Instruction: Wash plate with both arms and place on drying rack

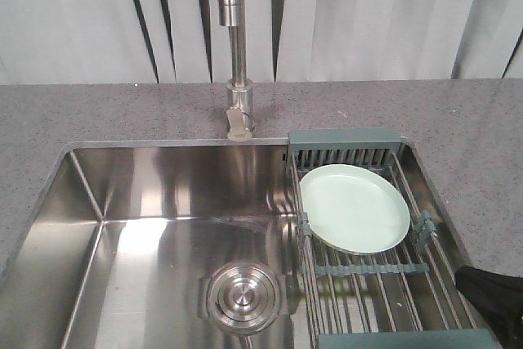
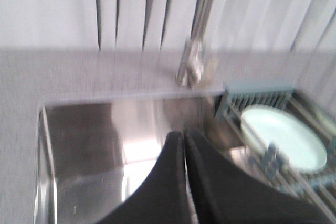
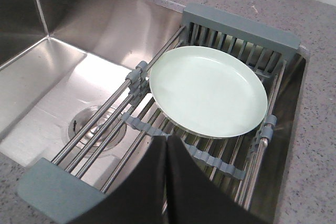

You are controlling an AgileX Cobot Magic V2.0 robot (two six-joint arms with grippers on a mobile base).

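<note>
The pale mint-green plate (image 1: pixel 354 207) lies flat on the drying rack (image 1: pixel 369 271), which spans the right end of the steel sink. It also shows in the right wrist view (image 3: pixel 208 92) and the left wrist view (image 2: pixel 283 136). My right gripper (image 3: pixel 166 141) is shut and empty, hovering at the sink's right rim, to the right and in front of the plate. Part of the right arm (image 1: pixel 494 293) shows at the lower right edge. My left gripper (image 2: pixel 184 136) is shut and empty in front of the sink basin, left of the plate; that view is blurred.
The steel sink basin (image 1: pixel 147 226) has a round drain strainer (image 1: pixel 243 296) at the bottom. A steel faucet (image 1: pixel 236 46) stands on the grey speckled counter (image 1: pixel 98 112) behind the sink. Pale curtains hang behind.
</note>
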